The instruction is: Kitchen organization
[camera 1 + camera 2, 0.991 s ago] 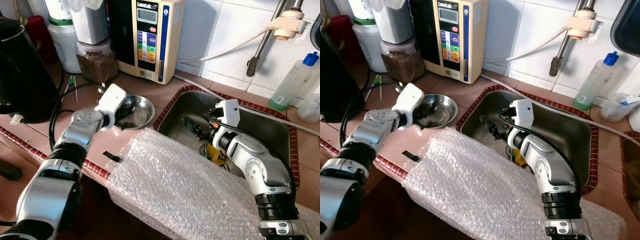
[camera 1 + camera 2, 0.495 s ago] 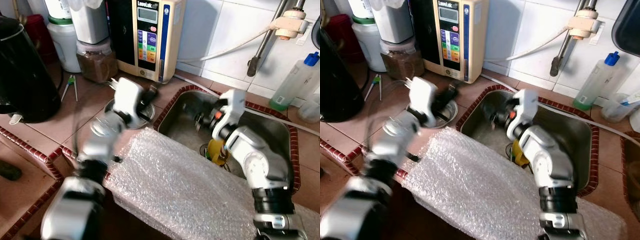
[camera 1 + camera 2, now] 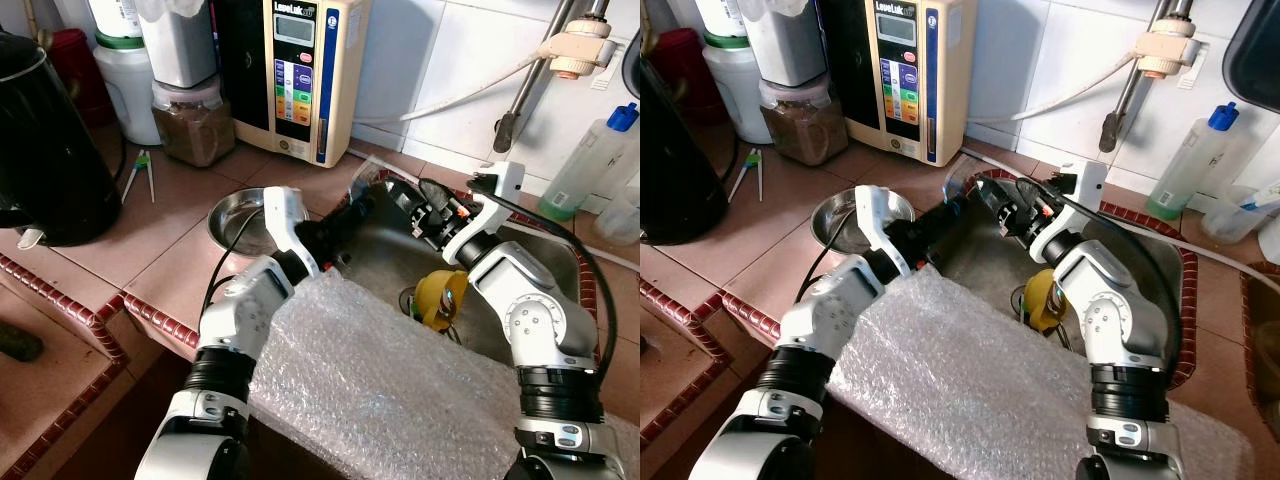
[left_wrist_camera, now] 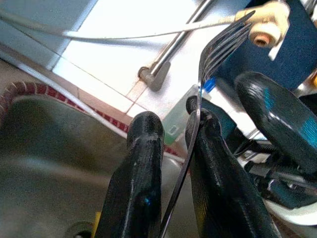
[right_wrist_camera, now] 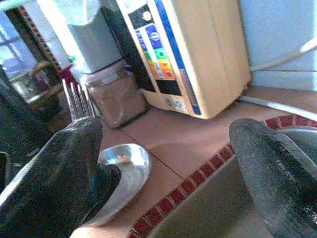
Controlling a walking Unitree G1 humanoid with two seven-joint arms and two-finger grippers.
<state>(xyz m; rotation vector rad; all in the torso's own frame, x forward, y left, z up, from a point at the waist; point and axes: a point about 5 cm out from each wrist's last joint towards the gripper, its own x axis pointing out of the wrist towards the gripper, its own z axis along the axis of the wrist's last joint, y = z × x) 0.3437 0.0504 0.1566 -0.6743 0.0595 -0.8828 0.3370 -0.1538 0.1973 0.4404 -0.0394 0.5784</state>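
Item: fork (image 4: 210, 54), steel, gripped low on its handle by the left claw (image 4: 173, 134), tines pointing up. Location: above the sink (image 3: 560, 265), near its left rim, raised off the worktop (image 3: 150, 250).
Item: right claw (image 5: 163, 148), fingers spread wide, empty, facing the left claw closely across the sink's corner, with the tines beside one finger; the pose suggests a handover of the fork.
Item: steel bowl (image 3: 232, 212), on the worktop beside the sink.
Item: bubble wrap (image 3: 400, 380), draped over the worktop edge.
Item: yellow object (image 3: 438, 297), in the sink basin.
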